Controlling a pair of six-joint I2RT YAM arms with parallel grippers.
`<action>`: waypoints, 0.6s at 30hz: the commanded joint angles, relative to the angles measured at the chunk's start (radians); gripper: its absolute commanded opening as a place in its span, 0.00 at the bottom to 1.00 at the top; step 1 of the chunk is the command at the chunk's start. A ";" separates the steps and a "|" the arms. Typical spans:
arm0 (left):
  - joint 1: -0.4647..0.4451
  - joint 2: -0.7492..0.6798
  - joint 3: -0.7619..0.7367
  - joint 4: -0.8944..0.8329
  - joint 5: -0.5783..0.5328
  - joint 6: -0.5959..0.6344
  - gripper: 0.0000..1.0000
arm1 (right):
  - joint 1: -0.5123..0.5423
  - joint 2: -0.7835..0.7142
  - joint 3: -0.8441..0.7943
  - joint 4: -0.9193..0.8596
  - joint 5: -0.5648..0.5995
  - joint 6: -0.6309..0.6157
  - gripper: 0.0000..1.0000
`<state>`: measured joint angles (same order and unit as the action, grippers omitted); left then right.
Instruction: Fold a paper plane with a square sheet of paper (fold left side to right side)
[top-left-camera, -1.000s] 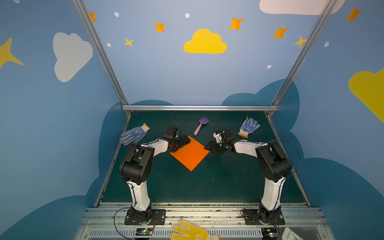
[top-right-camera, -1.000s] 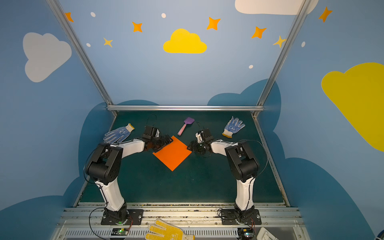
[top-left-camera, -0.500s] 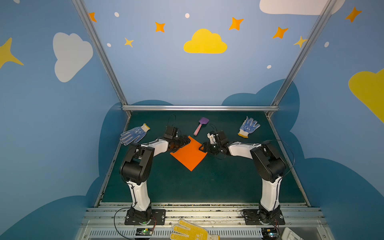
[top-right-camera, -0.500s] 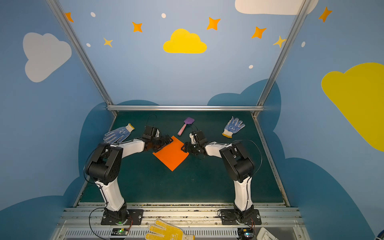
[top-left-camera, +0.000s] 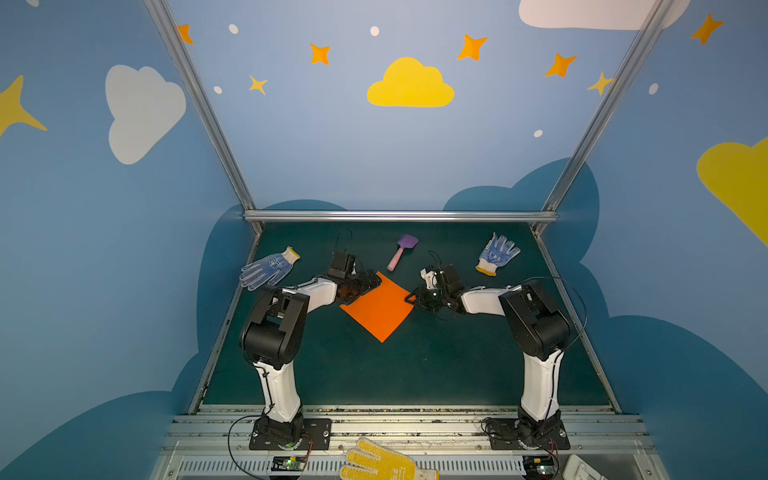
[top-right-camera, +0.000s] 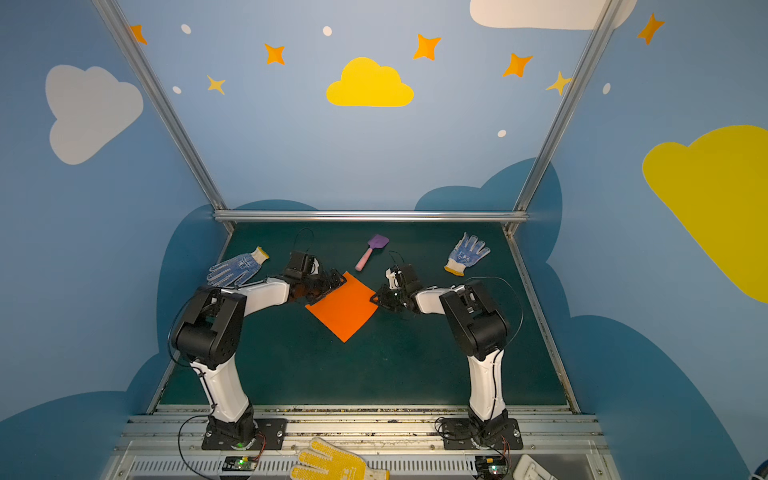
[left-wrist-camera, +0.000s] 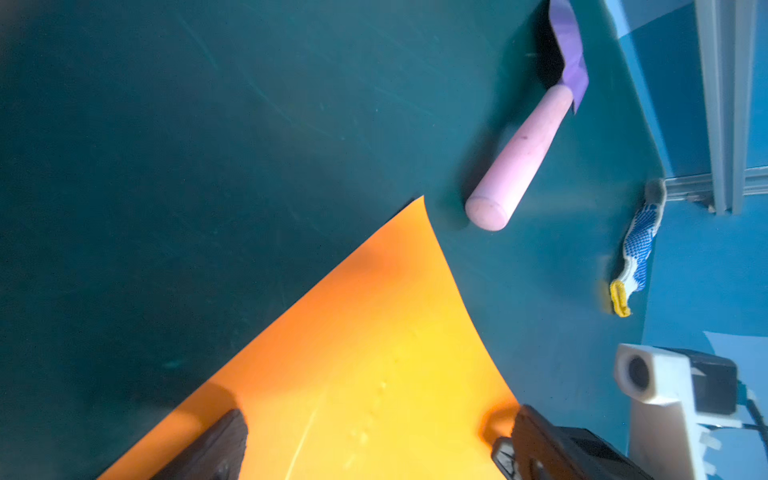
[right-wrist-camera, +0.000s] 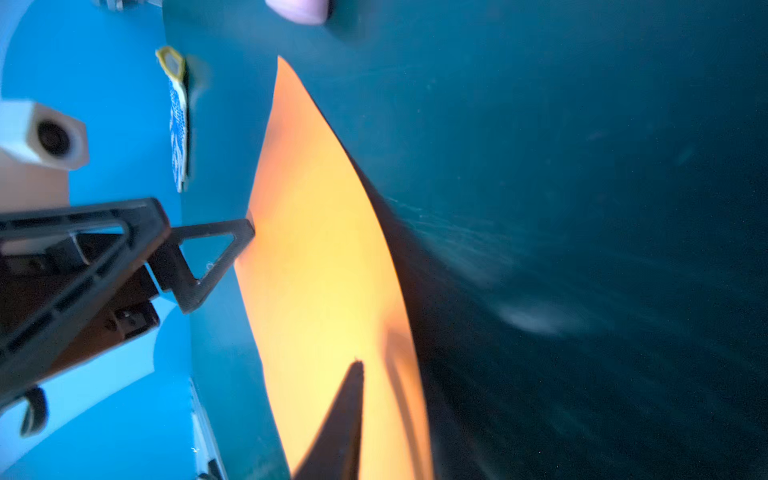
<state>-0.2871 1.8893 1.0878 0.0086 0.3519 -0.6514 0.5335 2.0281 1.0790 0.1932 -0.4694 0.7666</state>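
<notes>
My right gripper (top-left-camera: 412, 297) clamps the paper (top-left-camera: 380, 311) corner; left gripper (top-left-camera: 368, 286) released. Unpinned, paper may drag, skewing the fold.

The floor is a dark green mat (top-left-camera: 415, 374). Behind the mat rises a blue wall (top-left-camera: 332, 166) with a yellow cloud (top-left-camera: 409, 85) and orange stars (top-left-camera: 320, 54). Left of the mat, a side wall (top-left-camera: 62, 249) bears a white cloud (top-left-camera: 141, 110).
</notes>
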 joint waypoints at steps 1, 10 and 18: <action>-0.010 0.067 -0.037 -0.047 0.010 -0.007 1.00 | 0.002 0.063 -0.032 -0.137 -0.028 -0.001 0.00; 0.011 -0.004 -0.007 -0.078 0.052 -0.004 1.00 | -0.031 -0.004 -0.050 -0.045 -0.136 -0.012 0.00; 0.101 -0.123 0.049 -0.097 0.168 0.035 1.00 | -0.061 -0.117 0.040 -0.205 -0.180 -0.160 0.00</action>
<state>-0.2131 1.8229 1.0969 -0.0696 0.4637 -0.6464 0.4854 1.9697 1.0702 0.0883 -0.6243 0.6964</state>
